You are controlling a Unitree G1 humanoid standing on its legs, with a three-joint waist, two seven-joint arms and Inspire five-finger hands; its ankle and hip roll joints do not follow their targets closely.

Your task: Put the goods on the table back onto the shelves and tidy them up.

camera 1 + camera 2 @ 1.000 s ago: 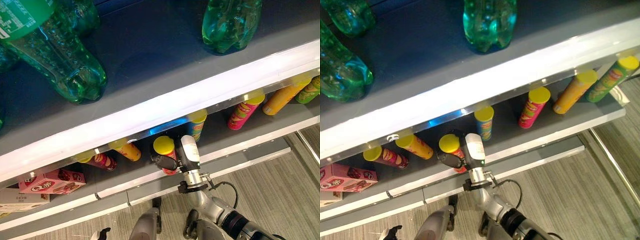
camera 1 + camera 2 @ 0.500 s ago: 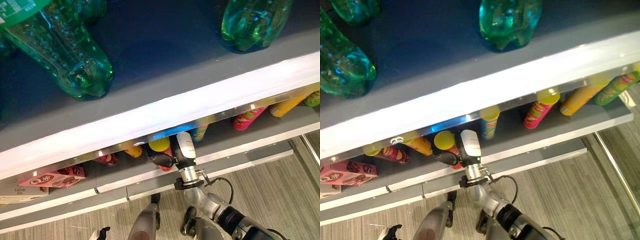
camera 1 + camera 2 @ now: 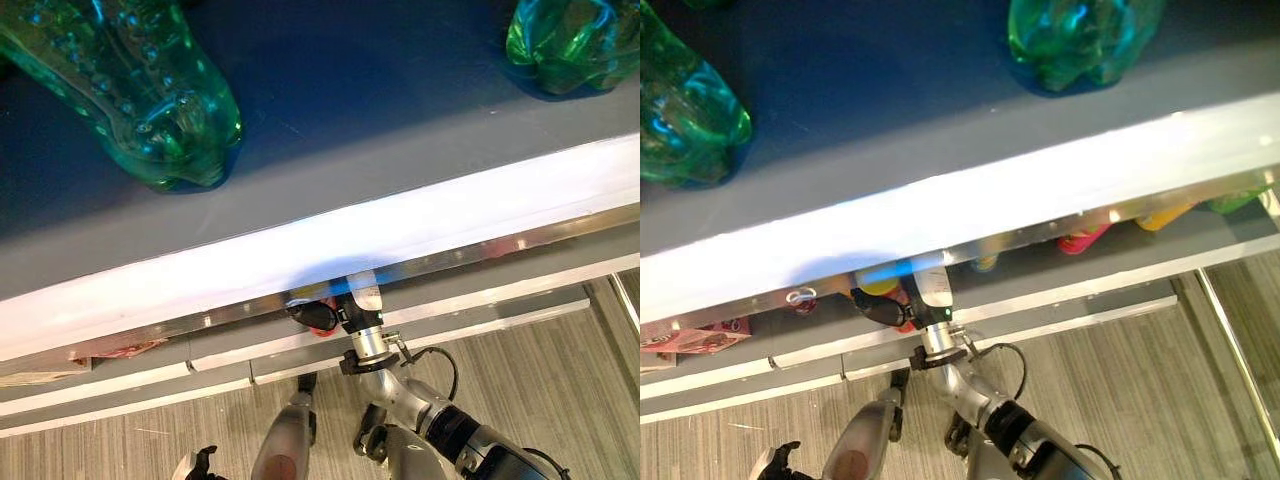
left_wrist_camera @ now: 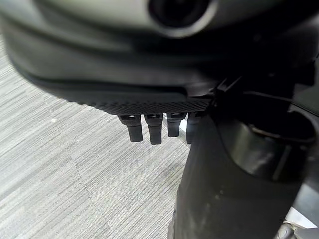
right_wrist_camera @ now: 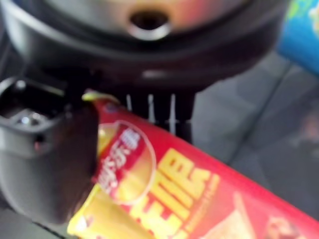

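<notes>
The right hand point(image 5: 45, 164) has its fingers point(image 5: 172, 112) and thumb clasped round a red cardboard crisp tube point(image 5: 189, 199) at the lower grey shelf's point(image 3: 470, 290) front edge.

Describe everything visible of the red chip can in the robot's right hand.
The red chip can is a tube with a glossy printed wrap, yellow lettering and a round logo. It lies slanted across the right hand, thumb on one side, fingers behind. From the head views, a red sliver shows beside the hand under the shelf edge.

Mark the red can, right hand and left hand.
red can point(image 5: 199, 199), right wrist view, on its printed side.
right hand point(image 3: 322, 318), left eye view, on the dark thumb.
left hand point(image 4: 149, 102), left wrist view, on the palm edge.
</notes>
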